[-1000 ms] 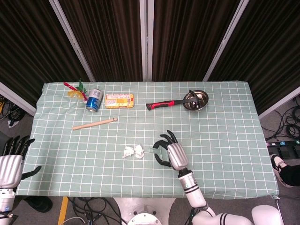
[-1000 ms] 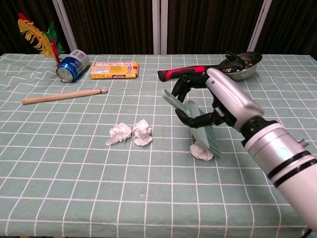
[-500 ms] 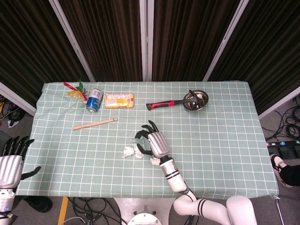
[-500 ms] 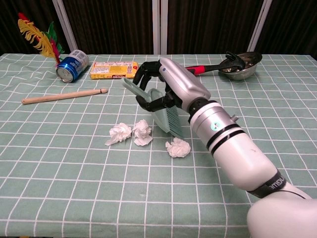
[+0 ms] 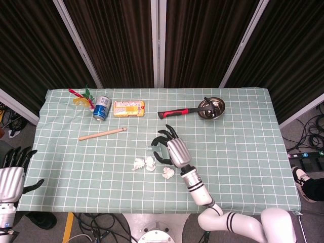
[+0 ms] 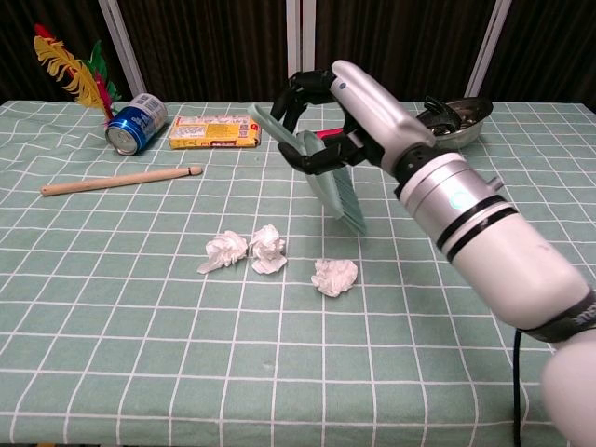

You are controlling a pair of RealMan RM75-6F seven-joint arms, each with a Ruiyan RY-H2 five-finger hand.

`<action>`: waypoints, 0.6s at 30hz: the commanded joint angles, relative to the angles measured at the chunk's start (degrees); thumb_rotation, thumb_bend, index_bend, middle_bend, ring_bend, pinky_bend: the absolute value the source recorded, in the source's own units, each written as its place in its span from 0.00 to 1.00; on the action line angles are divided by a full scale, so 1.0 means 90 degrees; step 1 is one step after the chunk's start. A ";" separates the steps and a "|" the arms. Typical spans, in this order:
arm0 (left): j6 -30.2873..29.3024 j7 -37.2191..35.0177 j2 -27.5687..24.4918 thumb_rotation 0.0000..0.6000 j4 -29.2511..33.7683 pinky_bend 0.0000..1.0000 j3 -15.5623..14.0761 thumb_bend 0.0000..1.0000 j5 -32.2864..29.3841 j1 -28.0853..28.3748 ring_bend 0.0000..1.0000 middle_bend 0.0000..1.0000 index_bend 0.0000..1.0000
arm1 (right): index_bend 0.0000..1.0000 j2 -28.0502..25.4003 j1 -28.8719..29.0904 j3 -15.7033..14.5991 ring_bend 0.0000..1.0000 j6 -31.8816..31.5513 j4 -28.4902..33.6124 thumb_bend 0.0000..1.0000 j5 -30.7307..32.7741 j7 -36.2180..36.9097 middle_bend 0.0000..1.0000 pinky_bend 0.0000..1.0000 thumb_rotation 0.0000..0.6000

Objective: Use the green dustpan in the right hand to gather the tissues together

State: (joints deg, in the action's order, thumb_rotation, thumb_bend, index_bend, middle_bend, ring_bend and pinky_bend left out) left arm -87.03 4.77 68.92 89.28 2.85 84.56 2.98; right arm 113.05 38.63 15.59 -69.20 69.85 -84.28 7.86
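My right hand (image 6: 346, 110) (image 5: 172, 148) grips the pale green dustpan (image 6: 328, 175), lifted above the table with its blade hanging down behind the tissues. Three crumpled white tissues lie on the checked cloth: two close together (image 6: 223, 250) (image 6: 267, 248) and one apart to their right (image 6: 334, 276), below the dustpan. In the head view the pair of tissues (image 5: 144, 163) and the third tissue (image 5: 168, 172) lie just left of and below the hand. My left hand (image 5: 12, 172) rests off the table's left edge, fingers spread, holding nothing.
Along the far side lie a feathered toy (image 6: 73, 71), a blue can (image 6: 135, 122), a yellow snack pack (image 6: 214, 131), a red-handled tool (image 5: 177, 112) and a metal bowl (image 6: 456, 119). A wooden stick (image 6: 121, 180) lies at the left.
The right hand swept the dustpan left, pushing the third tissue closer to the pair, then lifted it up and back to the right. The left hand stayed put.
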 commanded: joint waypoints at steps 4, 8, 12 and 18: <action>0.0006 0.0083 -0.0021 1.00 0.0078 0.06 0.0013 0.00 0.0044 0.0041 0.04 0.10 0.16 | 0.56 -0.1080 -0.0632 -0.0631 0.20 -0.0058 0.1613 0.45 0.0054 -0.0276 0.57 0.00 1.00; 0.0007 0.0117 -0.0052 1.00 0.0144 0.06 0.0008 0.00 0.0074 0.0056 0.04 0.10 0.16 | 0.56 -0.0918 -0.0712 -0.0843 0.20 -0.0100 0.1638 0.45 -0.0031 -0.0191 0.57 0.00 1.00; -0.0026 0.0108 -0.0079 1.00 0.0181 0.06 -0.0002 0.00 0.0077 0.0034 0.04 0.10 0.16 | 0.55 -0.0509 -0.0719 -0.0965 0.20 -0.0028 0.1308 0.45 -0.0017 -0.0060 0.57 0.00 1.00; -0.0057 0.0104 -0.0115 1.00 0.0212 0.06 -0.0027 0.00 0.0096 0.0007 0.04 0.10 0.16 | 0.55 0.0322 -0.0505 -0.0801 0.20 -0.0119 0.0364 0.45 -0.0225 0.0147 0.57 0.00 1.00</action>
State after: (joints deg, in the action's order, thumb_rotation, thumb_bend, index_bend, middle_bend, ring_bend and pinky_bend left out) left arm -87.53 5.72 67.89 91.17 2.61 85.42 3.05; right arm 112.94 33.07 7.68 -70.05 76.38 -85.48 8.07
